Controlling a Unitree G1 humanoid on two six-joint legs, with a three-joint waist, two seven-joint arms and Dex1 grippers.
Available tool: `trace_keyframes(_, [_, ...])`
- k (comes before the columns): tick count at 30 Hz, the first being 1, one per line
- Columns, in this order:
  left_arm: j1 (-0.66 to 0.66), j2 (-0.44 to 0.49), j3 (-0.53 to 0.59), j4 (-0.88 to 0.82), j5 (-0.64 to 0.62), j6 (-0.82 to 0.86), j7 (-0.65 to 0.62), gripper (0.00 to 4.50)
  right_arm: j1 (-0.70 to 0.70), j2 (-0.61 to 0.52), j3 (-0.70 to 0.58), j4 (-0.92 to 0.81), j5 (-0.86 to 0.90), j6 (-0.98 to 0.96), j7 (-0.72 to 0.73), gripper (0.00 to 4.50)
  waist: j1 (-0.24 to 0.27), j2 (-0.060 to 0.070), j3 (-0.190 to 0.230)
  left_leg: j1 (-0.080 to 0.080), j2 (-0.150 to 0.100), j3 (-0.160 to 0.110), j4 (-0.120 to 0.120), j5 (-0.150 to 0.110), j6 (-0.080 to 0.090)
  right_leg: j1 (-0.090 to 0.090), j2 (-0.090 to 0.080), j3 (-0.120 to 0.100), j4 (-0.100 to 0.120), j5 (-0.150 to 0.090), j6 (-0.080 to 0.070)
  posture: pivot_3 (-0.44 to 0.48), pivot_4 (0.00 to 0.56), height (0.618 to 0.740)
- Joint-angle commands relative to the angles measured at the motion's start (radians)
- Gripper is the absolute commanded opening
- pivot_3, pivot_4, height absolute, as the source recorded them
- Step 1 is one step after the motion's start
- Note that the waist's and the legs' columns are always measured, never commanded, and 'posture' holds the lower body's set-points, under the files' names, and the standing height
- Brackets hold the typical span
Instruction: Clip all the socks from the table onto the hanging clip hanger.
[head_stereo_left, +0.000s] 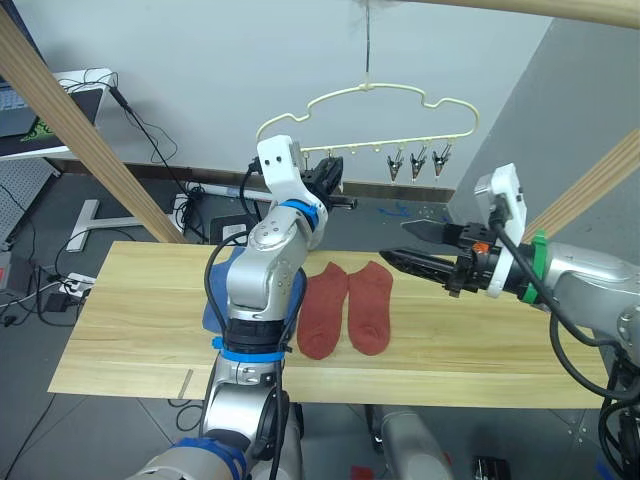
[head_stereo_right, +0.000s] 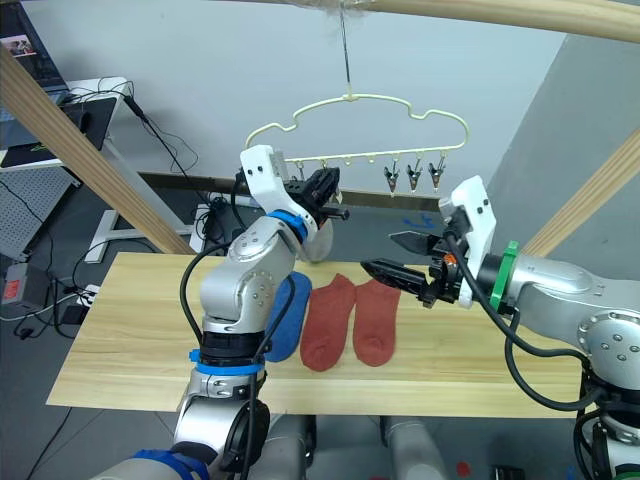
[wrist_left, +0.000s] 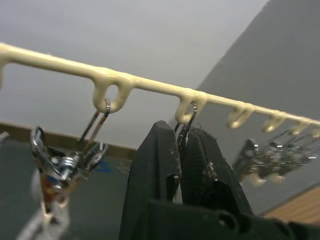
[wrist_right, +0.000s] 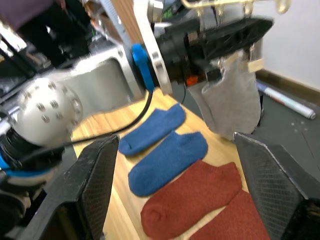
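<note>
The two head views look forward and down from above the near edge of the table (head_stereo_left: 130, 340), both taking in its whole top and the clip hanger (head_stereo_right: 360, 125) behind. The left wrist view looks up, very close under the hanger's bar. The right wrist view faces across the table toward the left arm.

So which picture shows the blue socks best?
The right wrist view: both blue socks lie in full sight on the table, side by side next to the red socks. In the right eye view the left arm covers all but part of one blue sock. In the left eye view, some blue shows on either side of the arm.
</note>
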Motion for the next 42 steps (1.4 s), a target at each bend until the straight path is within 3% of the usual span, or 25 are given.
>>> trace_keyframes(1, [-0.038, 0.008, 0.038, -0.098, -0.102, 0.069, -0.022, 0.11, -0.014, -0.007, 0.040, -0.019, -0.042, 0.032, -0.041, 3.80, 0.000, 0.000, 0.001, 0.000, 0.000, 0.000, 0.000, 0.000, 0.000, 0.000, 0.000, 0.000, 0.000, 0.000, 0.000, -0.104, 0.306, 0.740])
trace_keyframes(6, [-0.046, 0.020, 0.073, -0.145, -0.182, 0.153, -0.005, 0.11, -0.011, 0.032, 0.125, 0.024, -0.166, 0.087, -0.124, 3.80, 0.002, 0.000, 0.002, -0.001, 0.000, 0.000, 0.000, 0.000, 0.000, -0.001, 0.000, 0.000, 0.000, 0.000, 0.000, -0.104, 0.306, 0.740])
trace_keyframes(9, [-0.054, 0.027, 0.094, -0.156, -0.220, 0.192, 0.006, 0.11, -0.015, 0.102, 0.153, 0.082, -0.212, 0.141, -0.211, 4.42, 0.001, 0.000, 0.003, -0.001, 0.000, 0.000, 0.000, 0.000, 0.000, -0.001, 0.000, 0.000, 0.000, 0.000, 0.000, -0.102, 0.309, 0.740])
trace_keyframes(15, [-0.083, 0.038, 0.141, -0.142, -0.290, 0.241, 0.027, 0.11, -0.039, 0.248, 0.261, 0.186, -0.409, 0.223, -0.318, 4.47, 0.000, 0.001, 0.004, -0.001, 0.001, 0.000, 0.000, 0.000, 0.000, -0.003, 0.000, 0.000, 0.001, 0.000, 0.000, -0.101, 0.312, 0.740])
trace_keyframes(22, [-0.097, 0.059, 0.145, -0.122, -0.312, 0.254, 0.032, 0.11, -0.100, 0.371, 0.391, 0.374, -0.687, 0.105, -0.283, 4.47, -0.001, 0.001, 0.006, -0.002, 0.001, 0.000, -0.001, 0.000, 0.000, -0.003, 0.000, 0.000, 0.000, 0.000, 0.000, -0.091, 0.316, 0.740])
trace_keyframes(28, [-0.096, 0.063, 0.134, -0.123, -0.314, 0.258, 0.036, 0.11, -0.142, 0.445, 0.430, 0.527, -0.857, 0.002, -0.216, 4.47, 0.002, 0.001, 0.006, -0.002, 0.001, 0.000, -0.002, 0.000, 0.000, -0.004, 0.000, 0.000, 0.000, 0.000, 0.000, -0.077, 0.317, 0.740])
trace_keyframes(42, [-0.089, 0.072, 0.118, -0.142, -0.328, 0.277, 0.058, 0.11, -0.129, 0.587, 0.431, 0.718, -1.083, -0.114, -0.130, 4.47, 0.002, 0.001, 0.007, -0.002, 0.001, 0.000, -0.003, 0.000, 0.000, -0.004, 0.000, -0.001, 0.001, 0.000, 0.000, -0.050, 0.327, 0.740])
